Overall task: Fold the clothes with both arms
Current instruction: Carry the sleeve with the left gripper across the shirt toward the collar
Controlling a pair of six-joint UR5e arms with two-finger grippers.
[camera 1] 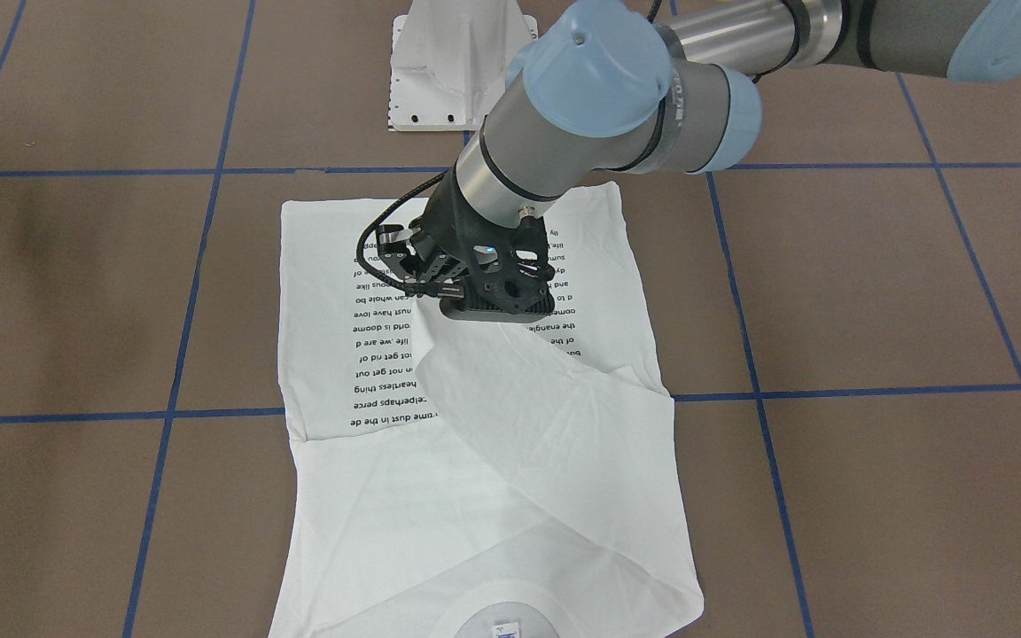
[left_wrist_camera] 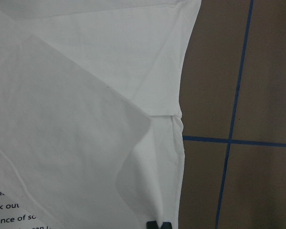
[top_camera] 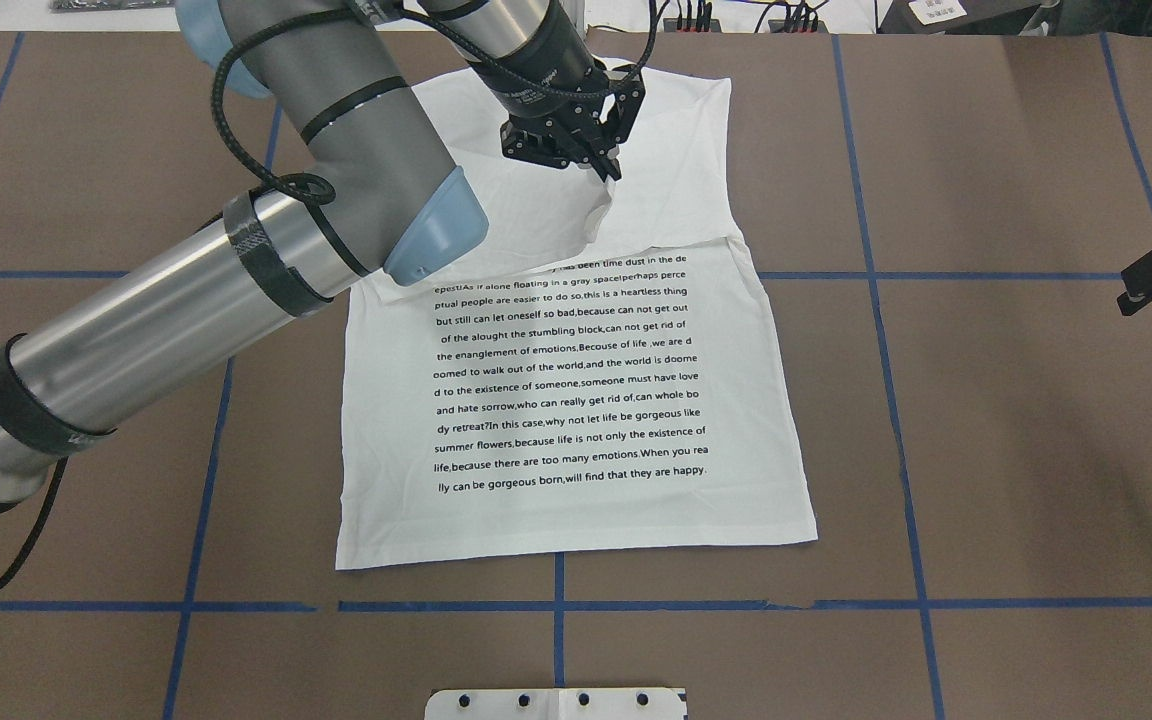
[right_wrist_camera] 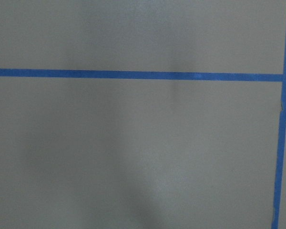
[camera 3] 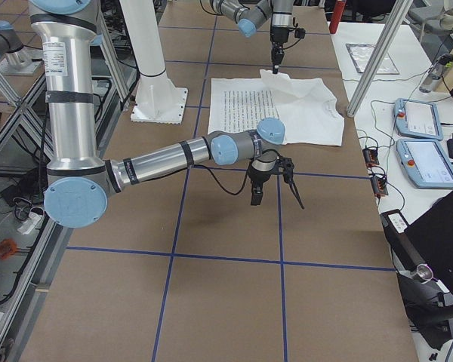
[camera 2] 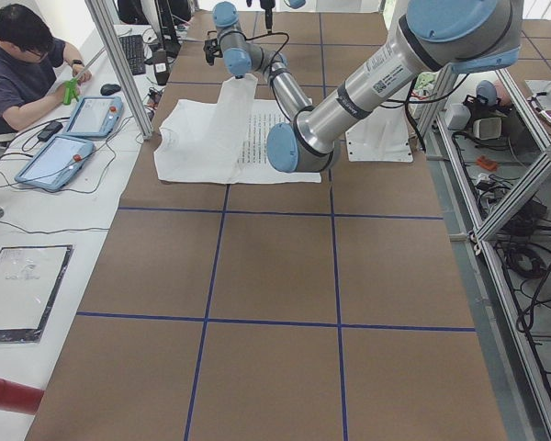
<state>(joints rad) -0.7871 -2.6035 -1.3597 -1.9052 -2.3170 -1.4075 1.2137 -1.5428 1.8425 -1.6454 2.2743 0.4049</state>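
**Position.** The shirt [top_camera: 576, 400] lies flat on the bench [top_camera: 986, 450], with its printed text [top_camera: 566, 380] face up in the centre of the overhead view. The neck label [camera 1: 505, 631] is at the bottom edge of the front-facing view. The hem runs just above the horizontal blue tape line [top_camera: 556, 605].

**Jaws.** The left gripper [top_camera: 608, 170] is in the upper centre of the overhead view. Its jaws are clamped on a raised peak of plain white fabric. This peak belongs to a flap turned over the shirt's upper part. Whether the flap is a sleeve or a side panel cannot be told. The right gripper [camera 3: 275, 192] hangs over bare bench well apart from the shirt, with its jaws apart and holding nothing.

**Step in hand (judged).** The flap is being drawn inward across the body of the shirt.

**Procedure.**
1. Carry the flap low, because thin fabric lifted high is likely to drag the layer beneath it.
2. Align the flap's crease parallel to the shirt's side edge before lowering it.
3. Lower the flap until the fabric rests flat, and only then part the jaws.
4. If the lower layer creeps, bring the right gripper in to pin the shirt's opposite edge.

**Caution.** Wrinkles already radiate from the clamped point, so pull evenly to avoid setting them into the fold.
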